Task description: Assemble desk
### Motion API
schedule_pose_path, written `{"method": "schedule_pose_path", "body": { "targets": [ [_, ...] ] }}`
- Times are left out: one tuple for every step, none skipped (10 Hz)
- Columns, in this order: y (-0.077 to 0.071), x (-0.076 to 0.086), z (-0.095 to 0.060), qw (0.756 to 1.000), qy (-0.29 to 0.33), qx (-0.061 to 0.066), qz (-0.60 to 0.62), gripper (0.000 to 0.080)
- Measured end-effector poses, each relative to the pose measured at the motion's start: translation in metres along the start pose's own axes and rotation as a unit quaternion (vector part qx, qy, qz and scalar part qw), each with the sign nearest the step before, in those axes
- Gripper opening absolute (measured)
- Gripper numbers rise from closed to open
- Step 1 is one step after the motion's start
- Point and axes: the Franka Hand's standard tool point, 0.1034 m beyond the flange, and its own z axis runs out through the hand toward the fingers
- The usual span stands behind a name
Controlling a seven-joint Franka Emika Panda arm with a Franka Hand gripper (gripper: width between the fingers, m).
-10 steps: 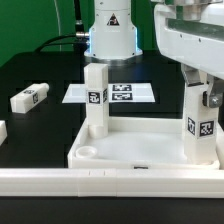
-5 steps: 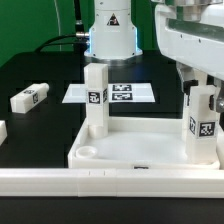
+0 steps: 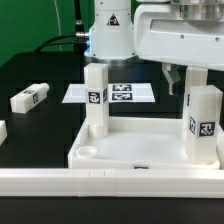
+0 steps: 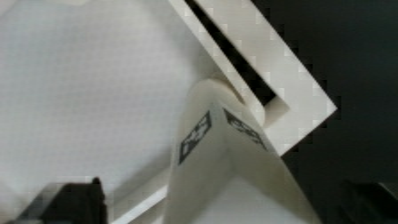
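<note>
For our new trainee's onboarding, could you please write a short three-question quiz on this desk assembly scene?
1. True or false: two legs stand upright in the tabletop.
2. Where does the loose leg lie? A) on the black table at the exterior view's left B) on the marker board C) inside the tabletop
3. Is the tool gripping the leg at the exterior view's right?

Key: 1 true; 2 A; 3 no, it is open above that leg.

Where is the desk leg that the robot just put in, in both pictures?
Exterior view: the leg stands upright in the tabletop's corner at the exterior view's right, under the raised open gripper.
Wrist view: the same leg seen from above, slanting across the picture.
Shared landmark: the leg's black-and-white tag.
</note>
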Motion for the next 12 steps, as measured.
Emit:
{"method": "schedule_pose_path", "body": {
  "targets": [
    [-0.0006,0.0018,-0.0003,0.998,0.006,0.001,-0.067,0.0649],
    [-0.0021,0.0029,-0.001,0.993,0.012,0.004,-0.12,0.0649],
    [-0.0035,0.003,-0.0019,0.986,0.014,0.005,-0.164,0.0649],
    [-0.0059,0.0027,-0.0027,0.98,0.018,0.007,-0.198,0.0649],
    [-0.0073,0.0023,-0.0031,0.972,0.019,0.008,-0.232,0.0649],
    [-0.0081,0.002,-0.0032,0.968,0.02,0.008,-0.252,0.0649],
    [-0.0082,0.0019,-0.0032,0.959,0.021,0.008,-0.283,0.0649],
    [-0.0077,0.0019,-0.0028,0.947,0.021,0.006,-0.32,0.0649],
    [-0.0074,0.0022,-0.0028,0.941,0.021,0.005,-0.339,0.0649],
    [-0.0065,0.0032,-0.0028,0.93,0.022,0.003,-0.366,0.0649],
    [-0.0058,0.0039,-0.0027,0.929,0.022,0.001,-0.37,0.0525],
    [-0.0058,0.0038,-0.0026,0.93,0.022,0.001,-0.368,0.0385]
  ]
}}
